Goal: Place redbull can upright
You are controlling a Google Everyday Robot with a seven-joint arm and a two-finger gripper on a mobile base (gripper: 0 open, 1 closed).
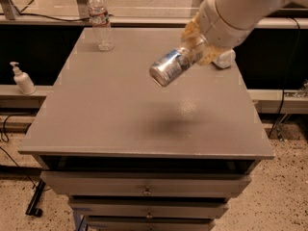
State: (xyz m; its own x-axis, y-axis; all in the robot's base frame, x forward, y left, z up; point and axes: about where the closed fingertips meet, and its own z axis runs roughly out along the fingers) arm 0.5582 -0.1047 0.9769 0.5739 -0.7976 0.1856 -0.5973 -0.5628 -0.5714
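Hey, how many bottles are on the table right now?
2. A clear water bottle stands at the far left corner of the table; a white bottle lies at the far right, mostly hidden behind the gripper, which holds the redbull can tilted above the table.

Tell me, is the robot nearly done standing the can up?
About halfway. Done: the can is off the table, gripped by the claw at the upper right. In hand: it hangs in the air over the table, tipped on its side, its free end pointing down and left. Left: turn it upright, set it down and let go.
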